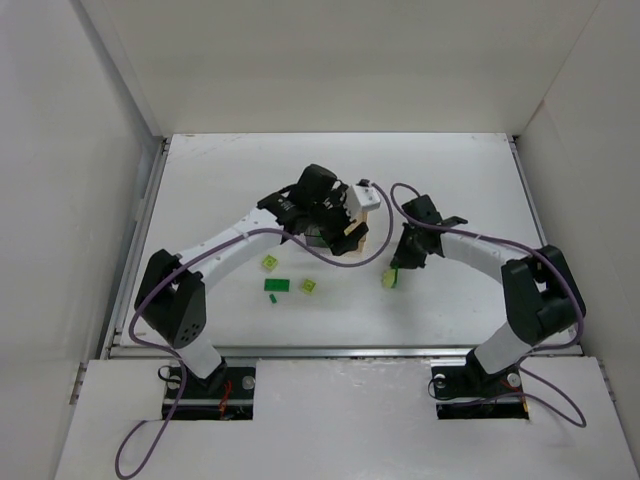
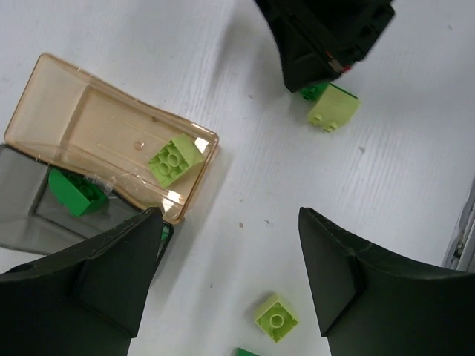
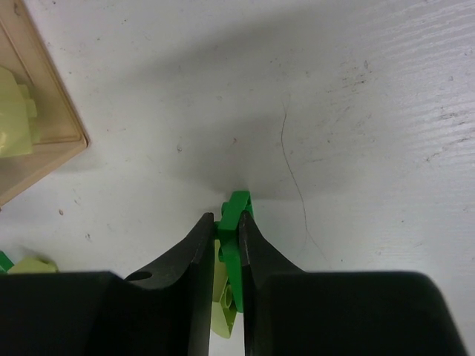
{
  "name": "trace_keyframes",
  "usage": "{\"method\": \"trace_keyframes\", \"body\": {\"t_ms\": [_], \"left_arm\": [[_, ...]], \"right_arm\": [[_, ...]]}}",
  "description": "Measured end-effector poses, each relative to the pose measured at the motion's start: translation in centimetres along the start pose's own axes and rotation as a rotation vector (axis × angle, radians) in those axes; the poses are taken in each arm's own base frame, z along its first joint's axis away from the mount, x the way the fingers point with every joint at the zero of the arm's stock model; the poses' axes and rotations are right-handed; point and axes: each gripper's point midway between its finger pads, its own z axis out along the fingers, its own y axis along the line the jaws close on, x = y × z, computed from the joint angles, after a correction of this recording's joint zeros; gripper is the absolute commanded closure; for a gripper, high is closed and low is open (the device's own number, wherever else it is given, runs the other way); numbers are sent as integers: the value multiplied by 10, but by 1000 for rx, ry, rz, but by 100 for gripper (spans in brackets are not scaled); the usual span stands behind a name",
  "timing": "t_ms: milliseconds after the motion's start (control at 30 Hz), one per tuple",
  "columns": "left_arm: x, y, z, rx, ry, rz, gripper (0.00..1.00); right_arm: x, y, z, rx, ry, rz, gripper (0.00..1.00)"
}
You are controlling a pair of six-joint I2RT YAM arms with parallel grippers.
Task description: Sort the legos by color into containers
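Note:
My right gripper (image 3: 226,222) is shut on a dark green lego (image 3: 239,204) just above the table, with a lime lego (image 3: 223,315) lying right under it. In the top view that gripper (image 1: 393,272) is right of the containers. My left gripper (image 2: 230,282) is open and empty, hovering over the bins' near end. The pale orange-tan bin (image 2: 89,126) holds a lime lego (image 2: 176,159). The smoky grey bin (image 2: 22,185) holds a dark green lego (image 2: 74,191). A loose lime lego (image 2: 276,317) lies on the table between my left fingers.
More legos lie in front of the bins: a lime one (image 1: 269,263), a dark green plate (image 1: 277,285), a lime one (image 1: 308,286) and a tiny dark green piece (image 1: 272,298). White walls enclose the table on the left, right and back.

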Motion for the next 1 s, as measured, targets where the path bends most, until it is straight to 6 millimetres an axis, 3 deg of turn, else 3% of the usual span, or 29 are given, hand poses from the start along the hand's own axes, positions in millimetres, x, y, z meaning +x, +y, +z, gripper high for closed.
{"method": "trace_keyframes", "body": {"t_ms": [200,333,400,533,833,1000], "left_arm": [[8,-36,-11,128,15,223,14],[10,-49,-23,189,-7,365,0],[4,-53,-27,208,-37,401,0],[-16,-62,-29,243,-90,307,0],[-53,-81,-33,369,-177,-107,0],[-65,-89,-28,328,-199,6,0]], "right_arm": [[-6,6,-20,-14,-30,-6,100],[-23,35,-54,-93,-111,-20,100],[-30,54,-76,-153,-158,-28,100],[-33,80,-111,-248,-222,-29,100],[-39,92,-179,-361,-401,-2,100],[-44,90,-188,-368,-435,18,100]]}}
